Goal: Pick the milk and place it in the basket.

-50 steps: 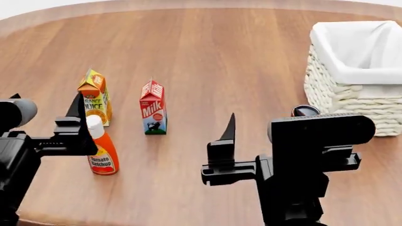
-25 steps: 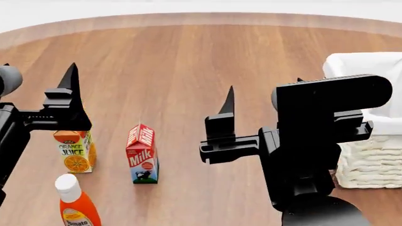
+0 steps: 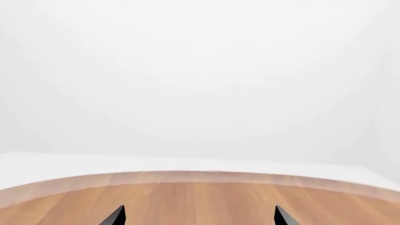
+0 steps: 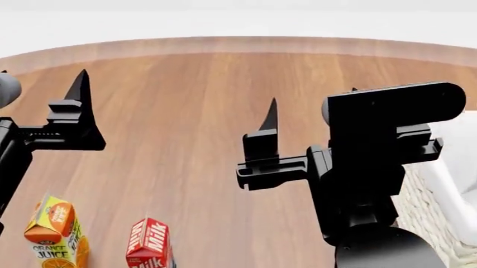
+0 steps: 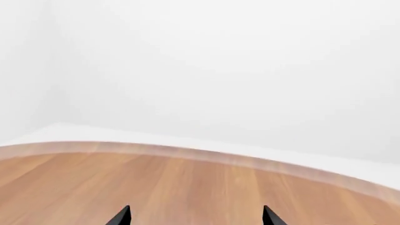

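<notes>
Nothing grasped yet: milk standing untouched on the table at lower left of the head frame, basket at the right edge, left pincer and right pincer both spread wide, empty, well above.

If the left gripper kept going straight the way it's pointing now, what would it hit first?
Probably nothing: ahead of the left gripper its wrist view shows only bare table, the far edge and white background. The milk sits lower and nearer the robot.
</notes>
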